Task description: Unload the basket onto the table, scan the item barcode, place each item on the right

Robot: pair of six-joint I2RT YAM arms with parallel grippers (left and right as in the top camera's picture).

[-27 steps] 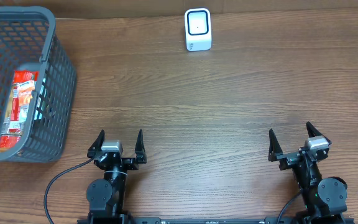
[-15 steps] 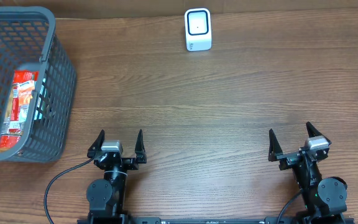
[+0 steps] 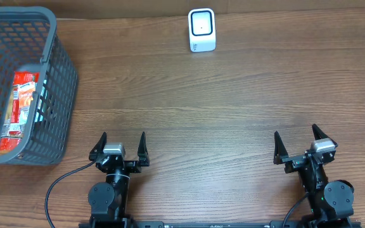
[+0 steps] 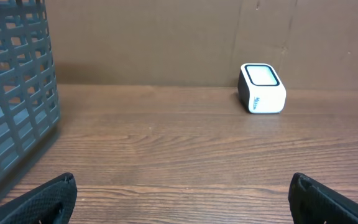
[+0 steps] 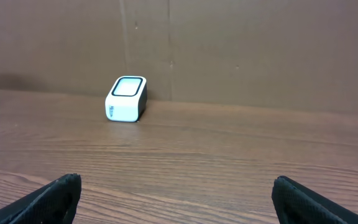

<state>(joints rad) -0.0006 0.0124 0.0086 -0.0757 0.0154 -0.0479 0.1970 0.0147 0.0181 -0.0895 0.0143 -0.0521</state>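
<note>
Left claw [image 3: 122, 137]: I see both fingers spread wide with nothing between them, only bare wood underneath.
Right claw [image 3: 296, 134]: It is also spread wide and empty, level with the left claw and well apart from it.
Table [image 3: 220, 101]: Brown wood grain runs ahead of both claws.
Cable [image 3: 57, 187]: A black lead loops out behind the left claw, on its left side.
Basket [image 3: 63, 95]: This is grey plastic mesh, standing ahead of the left claw and off to its left, well apart from the fingers. In the left wrist view only its wall shows.
Packet [image 3: 21, 104]: The task's item is red and white and lies flat on the basket floor, ahead-left of the left claw (I can't make out a barcode from here).
Scanner [image 3: 202, 30]: A small white box with a dark-rimmed window stands far ahead. It is to the right of the left claw and to the left of the right claw.
Wall [image 5: 241, 50]: Plain brown board stands just behind the scanner.
</note>
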